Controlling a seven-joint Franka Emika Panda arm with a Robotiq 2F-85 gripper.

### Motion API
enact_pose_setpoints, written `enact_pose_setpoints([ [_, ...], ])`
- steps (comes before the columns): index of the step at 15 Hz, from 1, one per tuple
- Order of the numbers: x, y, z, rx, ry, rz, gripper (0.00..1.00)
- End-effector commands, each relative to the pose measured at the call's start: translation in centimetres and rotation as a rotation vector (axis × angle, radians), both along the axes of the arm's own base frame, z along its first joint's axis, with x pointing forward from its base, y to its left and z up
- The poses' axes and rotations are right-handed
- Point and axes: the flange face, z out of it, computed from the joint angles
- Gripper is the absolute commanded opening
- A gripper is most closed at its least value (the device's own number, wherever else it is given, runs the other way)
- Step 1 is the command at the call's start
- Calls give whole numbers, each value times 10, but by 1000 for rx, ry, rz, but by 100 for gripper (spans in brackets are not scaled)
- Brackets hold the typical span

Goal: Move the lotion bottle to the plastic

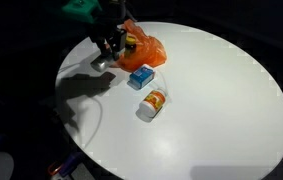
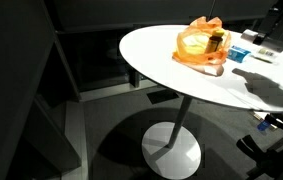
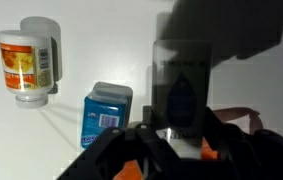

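Note:
The lotion bottle [image 3: 181,92] is a grey see-through bottle and stands between my gripper's [image 3: 177,140] fingers in the wrist view. In an exterior view my gripper [image 1: 106,50] is at the far left edge of the round white table [image 1: 221,110], shut on the lotion bottle [image 1: 101,62], which is at or just above the tabletop. The orange plastic bag [image 1: 143,47] lies just to the right of the gripper. It also shows in the wrist view [image 3: 243,120] and in an exterior view [image 2: 201,48], with a dark item inside it.
A blue carton [image 1: 141,78] lies in front of the plastic bag and shows in the wrist view [image 3: 106,115]. A white bottle with an orange label [image 1: 153,103] lies on its side nearer the table's middle, also seen in the wrist view [image 3: 26,62]. The room around is dark.

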Motion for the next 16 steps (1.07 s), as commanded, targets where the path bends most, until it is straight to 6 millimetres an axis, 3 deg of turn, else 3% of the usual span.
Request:
enact_pose_setpoints([
  [1, 7, 15, 22, 66, -34, 86, 25],
  [5, 15, 26, 25, 109, -32, 152, 25],
  [6, 10, 25, 17, 84, -38, 117, 25],
  [7, 10, 26, 17, 85, -37, 121, 50],
  [11, 9, 26, 13, 86, -29, 120, 50],
  [12, 9, 26, 13, 86, -29, 120, 25],
  [16, 19, 30, 9, 84, -51, 143, 25],
])
